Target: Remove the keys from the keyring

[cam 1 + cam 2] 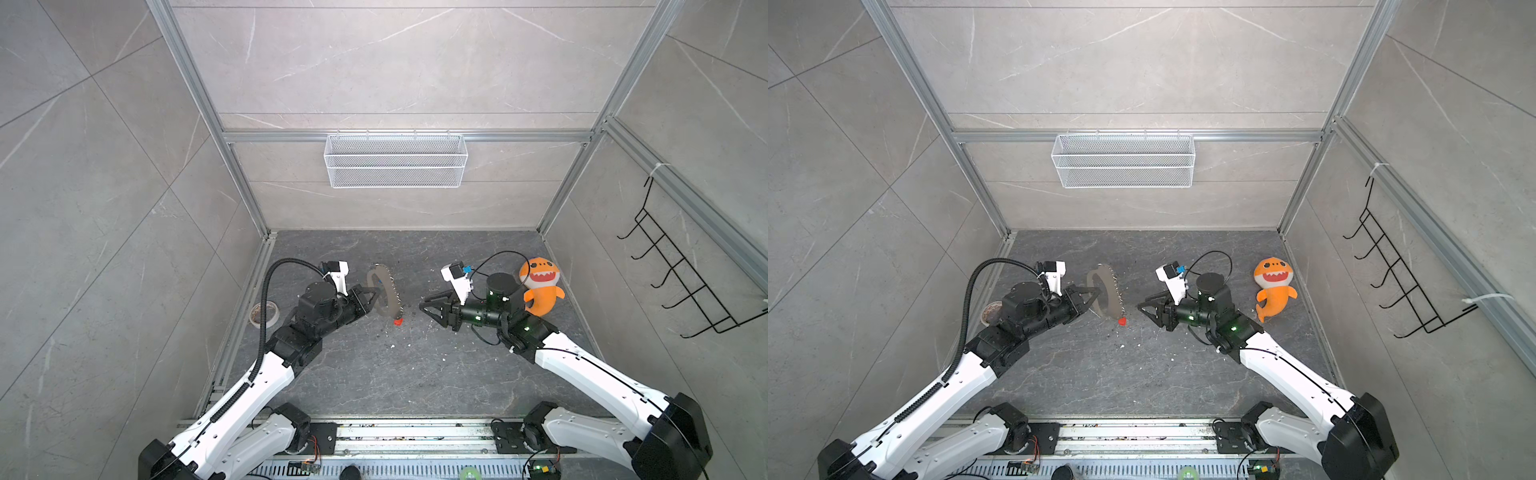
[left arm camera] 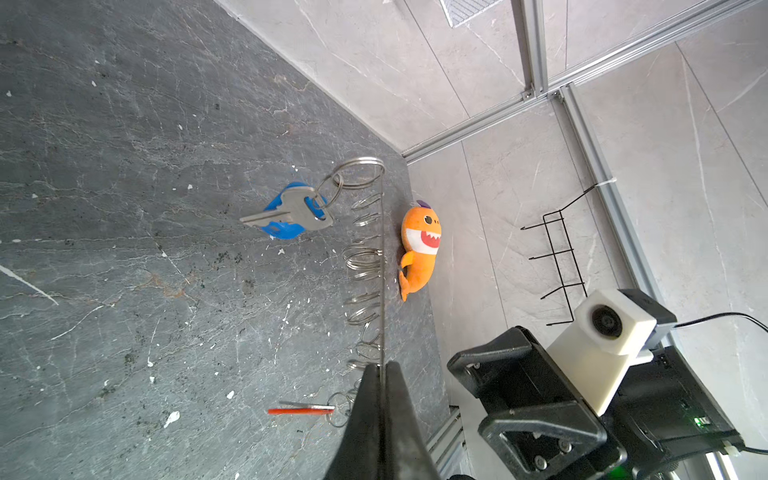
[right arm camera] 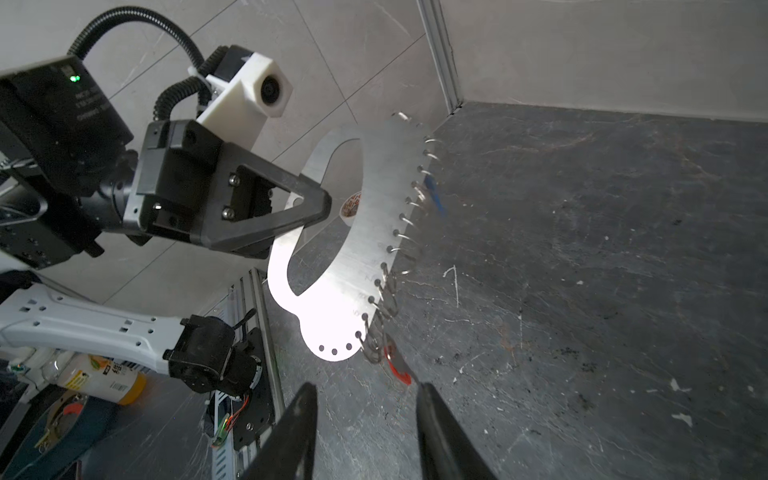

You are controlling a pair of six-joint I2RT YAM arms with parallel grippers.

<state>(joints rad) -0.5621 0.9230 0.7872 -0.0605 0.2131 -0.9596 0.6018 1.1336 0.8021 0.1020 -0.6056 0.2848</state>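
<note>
Keyring point(image 1: 384, 293) is sitting clamped in my left gripper point(image 1: 376, 292). The jaws are pressing shut on the plate's narrow band beside its large hole. In the left wrist view I am seeing the plate edge-on, as a thin line running out from between my fingertips point(image 2: 361, 407). I am holding the keyring up on edge over the dark tabletop point(image 1: 395, 382), with its row of small silver rings point(image 3: 399, 232) facing my right arm.

Both keys are hanging from those rings. My red-tagged key point(image 3: 395, 363) is dangling from a ring at the end of the row nearest my bases, and it is showing as a red spot in both top views point(image 1: 1121, 321). My blue-tagged key point(image 2: 291, 214) is hanging from a larger ring farther along the row.

My right gripper point(image 3: 365, 390) is pointing at the keyring with its jaws standing apart and gripping nothing. The red-tagged key is still a clear gap away from those jaws.

An orange plush shark point(image 1: 540, 286) is lying on the tabletop behind my right wrist. A tape roll point(image 1: 264, 312) is resting near my left arm.
</note>
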